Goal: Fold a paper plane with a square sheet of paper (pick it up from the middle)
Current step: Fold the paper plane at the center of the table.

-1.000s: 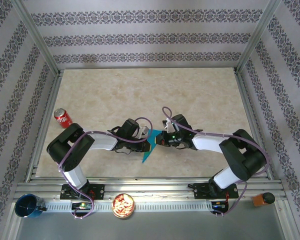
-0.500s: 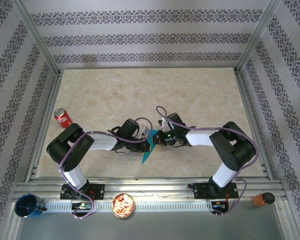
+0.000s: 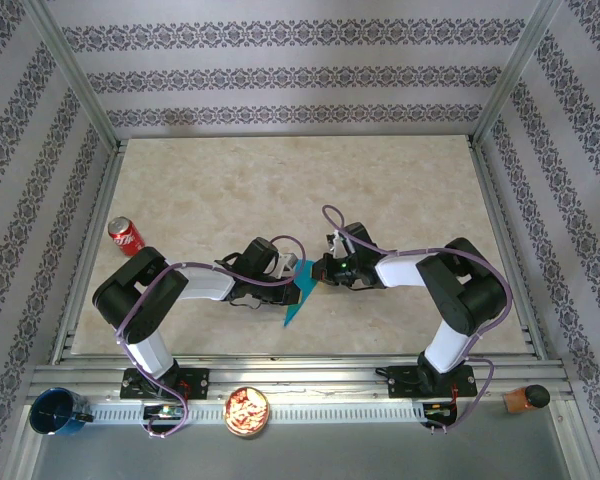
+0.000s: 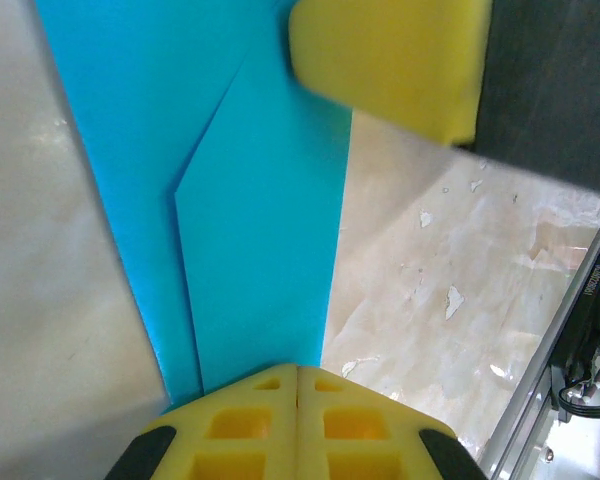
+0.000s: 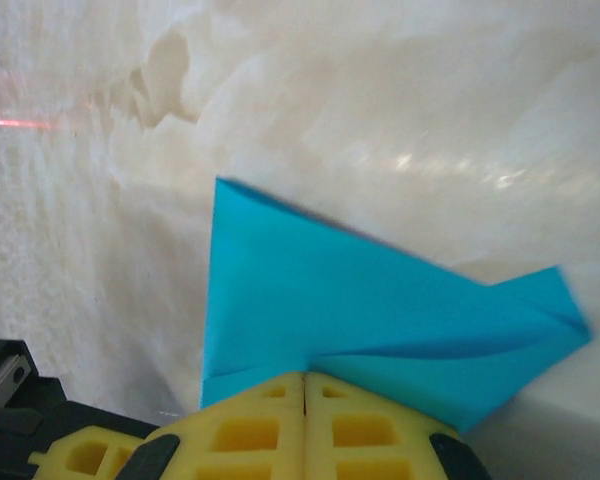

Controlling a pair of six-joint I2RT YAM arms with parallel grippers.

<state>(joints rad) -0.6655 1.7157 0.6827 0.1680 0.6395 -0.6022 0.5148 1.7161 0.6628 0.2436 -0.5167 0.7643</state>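
The turquoise paper sat low and centre in the top view as a narrow, partly folded wedge, its point aimed toward the bottom edge of the frame. In the left wrist view the paper showed a diagonal crease with one layer lapped over another. In the right wrist view the paper fanned out with its right corner curling upward. We could not tell whether it lay flat on the surface or was lifted a little.

The right jaws were at its upper end, the left jaws about midway down. The left jaws were clenched, with the paper's edge running into the seam between their yellow pads. The right jaws were likewise pinched tight on the paper, and one of their pads hung in the upper right of the left wrist view.

We judged the danger to lie in the two grips being so close. Pulling apart could tear the thin sheet, while any twist would skew the crease or crumple the curled corner. A dragged tip could also buckle against the surface.

A soda can stood far left, well apart.
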